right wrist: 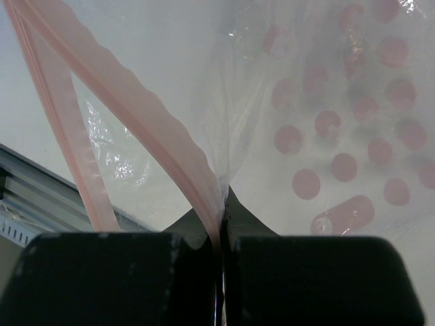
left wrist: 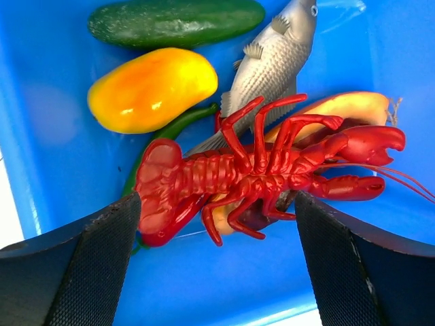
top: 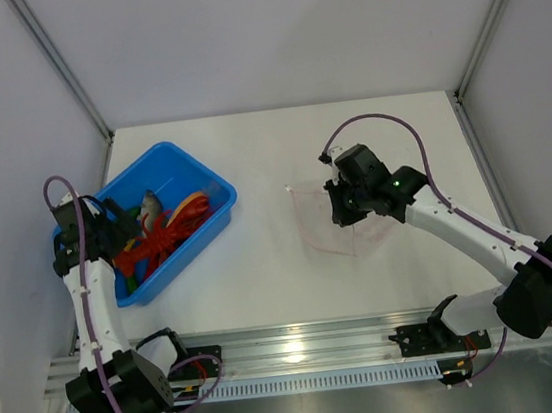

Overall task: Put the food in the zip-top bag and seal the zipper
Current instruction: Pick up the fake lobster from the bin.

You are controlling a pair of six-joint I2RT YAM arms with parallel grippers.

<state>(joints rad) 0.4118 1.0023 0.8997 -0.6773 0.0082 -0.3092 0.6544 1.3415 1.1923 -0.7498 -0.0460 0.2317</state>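
Picking step: left jaws spread over the red lobster (left wrist: pixel 231 178); right jaws pinch the zipper (right wrist: pixel 156 134) (zip-top bag (right wrist: pixel 326 102) gapes). Next, I think, close gently.

White table (top: pixel 279 146), walls on left, far and right sides. Blue bin (top: pixel 207 175) sits on left part, skewed, close to left wall. Clear zip-top bag (top: pixel 321 229) rests right of centre, well apart from bin. Metal rail (top: pixel 303 346) runs along near edge.

My left arm (top: pixel 95 304) and right arm (top: pixel 460 229): white links, black joints, a purple cable (top: pixel 376 117) looped along each. Left gripper (left wrist: pixel 217 231) fingers (left wrist: pixel 88 272): black, cross-hatched.
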